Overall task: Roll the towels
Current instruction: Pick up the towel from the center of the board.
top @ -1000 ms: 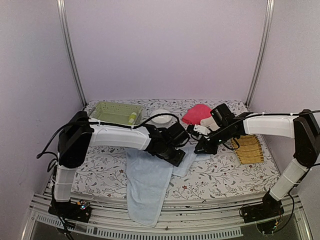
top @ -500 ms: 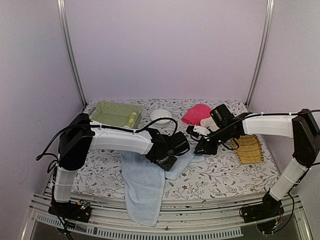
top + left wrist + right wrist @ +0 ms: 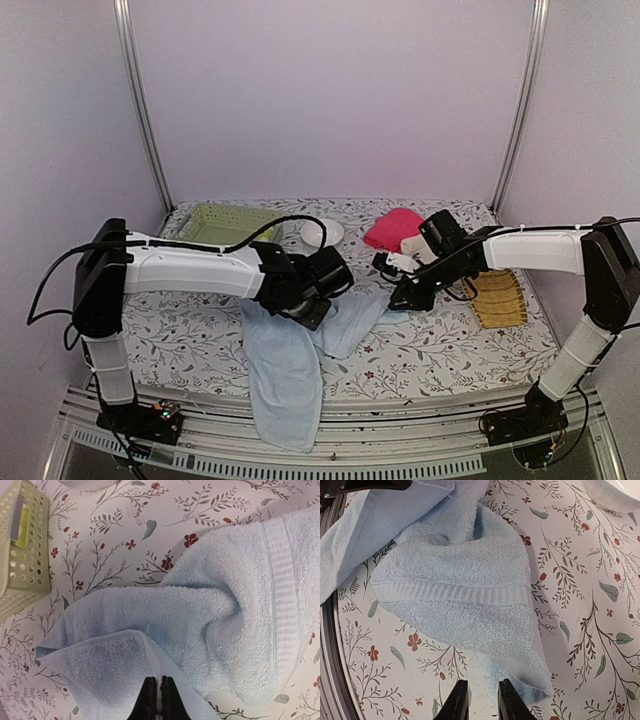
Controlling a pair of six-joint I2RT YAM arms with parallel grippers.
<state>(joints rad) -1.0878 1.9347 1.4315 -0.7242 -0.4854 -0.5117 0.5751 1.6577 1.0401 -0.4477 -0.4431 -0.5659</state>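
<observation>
The blue towel (image 3: 296, 365) lies rumpled mid-table, its near end hanging over the table's (image 3: 450, 350) front edge. The left gripper (image 3: 158, 685) sits at its upper part, jaws pinched together on a raised fold. The right gripper (image 3: 482, 686) hovers just beside the towel's right corner, jaws narrowly apart, seemingly holding nothing. The pink towel (image 3: 392, 228) lies well behind.

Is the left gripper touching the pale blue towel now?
Touching. The left wrist view shows the left gripper shut on a fold of the pale blue towel, cloth pinched between its jaws.
</observation>
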